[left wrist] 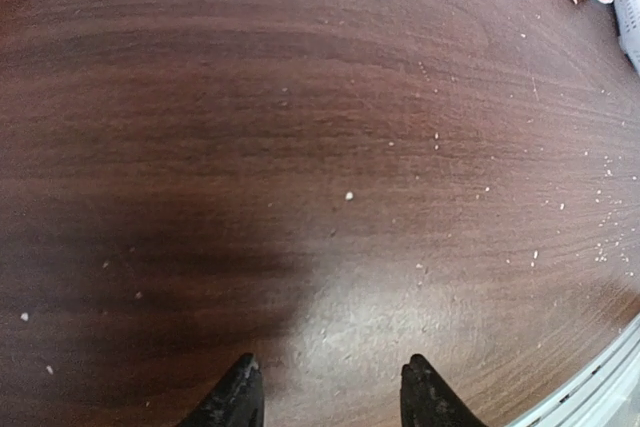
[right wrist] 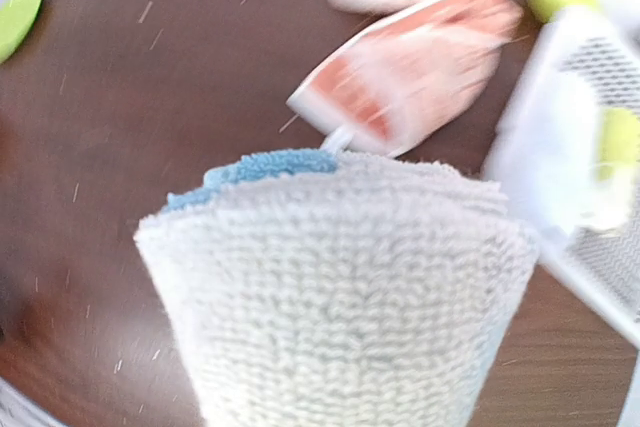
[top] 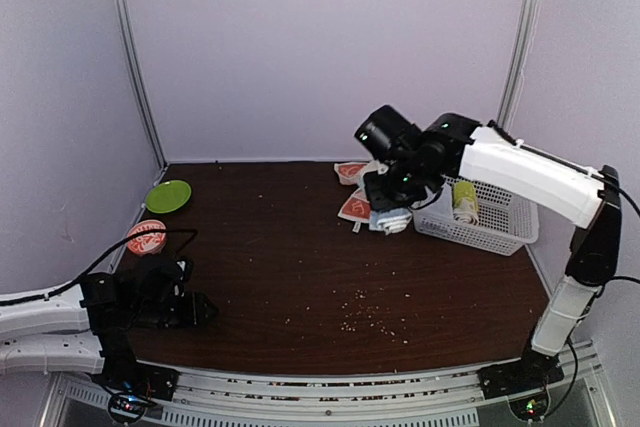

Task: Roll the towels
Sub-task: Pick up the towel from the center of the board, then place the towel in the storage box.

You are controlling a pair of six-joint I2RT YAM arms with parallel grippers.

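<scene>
My right gripper (top: 396,205) is shut on the light blue towel (top: 392,220), a roll held well above the table beside the basket. In the right wrist view this towel (right wrist: 340,297) fills the lower frame, showing its white terry back and a blue edge, and it hides my fingers. The orange towel with cream patterns (top: 352,208) lies folded on the table just left of the held roll and also shows in the right wrist view (right wrist: 410,72). Another orange patterned piece (top: 351,171) lies behind it. My left gripper (top: 205,309) is open and empty low over bare wood at the near left (left wrist: 330,382).
A white mesh basket (top: 497,230) stands at the right with a yellow-green roll (top: 464,200) inside. A green plate (top: 168,195) and an orange-and-white dish (top: 146,237) sit at the left edge. Crumbs (top: 365,315) dot the dark wooden table.
</scene>
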